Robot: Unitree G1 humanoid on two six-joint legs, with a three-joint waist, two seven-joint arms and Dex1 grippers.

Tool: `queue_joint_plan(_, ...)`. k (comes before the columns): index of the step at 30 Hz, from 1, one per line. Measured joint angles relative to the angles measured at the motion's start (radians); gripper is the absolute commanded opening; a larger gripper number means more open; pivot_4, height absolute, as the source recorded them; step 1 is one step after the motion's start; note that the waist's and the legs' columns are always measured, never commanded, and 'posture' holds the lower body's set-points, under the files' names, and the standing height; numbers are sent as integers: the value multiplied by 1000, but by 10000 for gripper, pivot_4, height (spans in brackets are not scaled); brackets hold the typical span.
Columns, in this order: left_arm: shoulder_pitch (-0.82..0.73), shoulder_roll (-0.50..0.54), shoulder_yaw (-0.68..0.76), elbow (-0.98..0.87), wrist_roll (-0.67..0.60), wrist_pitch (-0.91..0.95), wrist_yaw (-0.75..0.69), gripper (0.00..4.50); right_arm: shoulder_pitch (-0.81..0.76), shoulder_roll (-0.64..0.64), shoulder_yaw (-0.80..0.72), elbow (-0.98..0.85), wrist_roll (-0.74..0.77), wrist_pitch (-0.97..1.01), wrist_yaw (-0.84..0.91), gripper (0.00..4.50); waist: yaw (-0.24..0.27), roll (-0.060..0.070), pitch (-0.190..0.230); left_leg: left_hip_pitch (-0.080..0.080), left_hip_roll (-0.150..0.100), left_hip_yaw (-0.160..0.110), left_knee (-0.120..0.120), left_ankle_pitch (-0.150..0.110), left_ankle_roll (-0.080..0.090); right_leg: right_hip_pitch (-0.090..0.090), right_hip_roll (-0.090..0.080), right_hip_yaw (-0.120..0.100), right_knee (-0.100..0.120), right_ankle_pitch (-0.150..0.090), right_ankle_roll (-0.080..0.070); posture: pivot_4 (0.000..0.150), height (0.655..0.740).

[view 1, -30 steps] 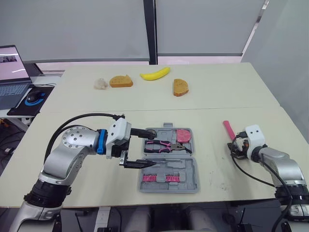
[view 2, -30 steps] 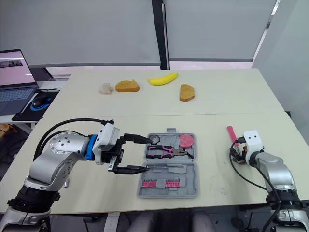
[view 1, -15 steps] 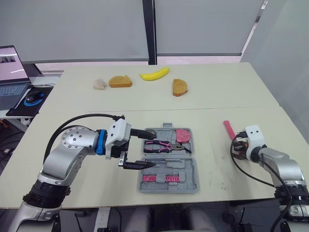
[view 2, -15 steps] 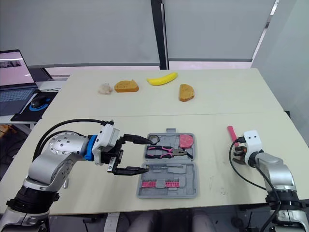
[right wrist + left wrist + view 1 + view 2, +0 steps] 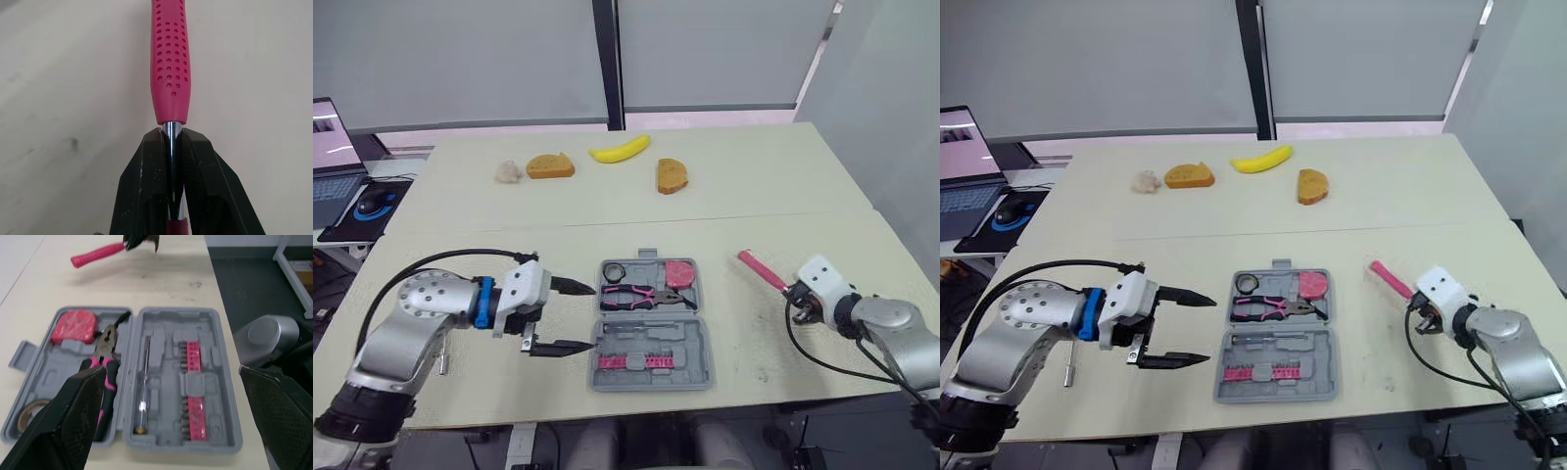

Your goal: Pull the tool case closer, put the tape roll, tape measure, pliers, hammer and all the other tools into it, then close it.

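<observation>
Centre of the pale table (image 5: 754,196), close to the near edge, the grey plastic tool case (image 5: 705,323) lies open and flat. Its far half holds the small tape roll (image 5: 613,271) at the left corner, the pink-handled pliers (image 5: 641,294) across the middle and the pink tape measure (image 5: 680,273) at the right corner. The near half carries a row of pink-mounted driver bits (image 5: 636,362). The left gripper (image 5: 594,316) sits just left of the case, black fingers spread wide, holding nothing. Over on the right, well apart from the case, the right gripper (image 5: 172,134) is clamped on the steel shaft of the pink-handled hammer (image 5: 759,268), whose handle points away from the gripper.
</observation>
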Motion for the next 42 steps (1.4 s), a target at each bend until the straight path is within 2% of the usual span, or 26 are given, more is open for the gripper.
queue_joint_plan(4,79,63,32,5,29,-36,-8,45000,-46,-82,107,-185,-4,-26,154,2053,3,0,0,0,0,0,0,0,0,1,0,0,-1,0,0,1500,7361)
queue_joint_plan(9,140,111,35,47,119,-143,-23,45000,-145,-108,247,-265,-31,-16,281,2053,10,-1,1,0,-1,-1,0,0,0,1,-1,-1,-4,0,0,1500,7361)
queue_joint_plan(13,155,120,21,66,177,-204,-18,45000,-294,-36,414,-305,-79,106,339,2053,8,-1,1,-1,-1,-2,0,0,0,1,-1,-1,-4,0,0,1500,7361)
queue_joint_plan(20,160,121,6,67,212,-230,-10,45000,-426,99,611,-286,-149,245,365,2053,8,-2,1,-1,-1,-2,0,0,0,0,-1,-1,-3,0,0,1500,7361)
queue_joint_plan(30,165,121,-2,27,219,-202,15,45000,-444,260,710,-186,-202,324,290,2053,6,-2,1,-1,-1,-2,0,0,0,-2,-1,-1,-1,0,0,1500,7361)
queue_joint_plan(42,166,121,-2,2,220,-181,26,45000,-445,299,734,-144,-215,339,253,2053,5,-2,1,-1,-1,-2,0,0,0,-2,-1,-1,1,0,0,1500,7361)
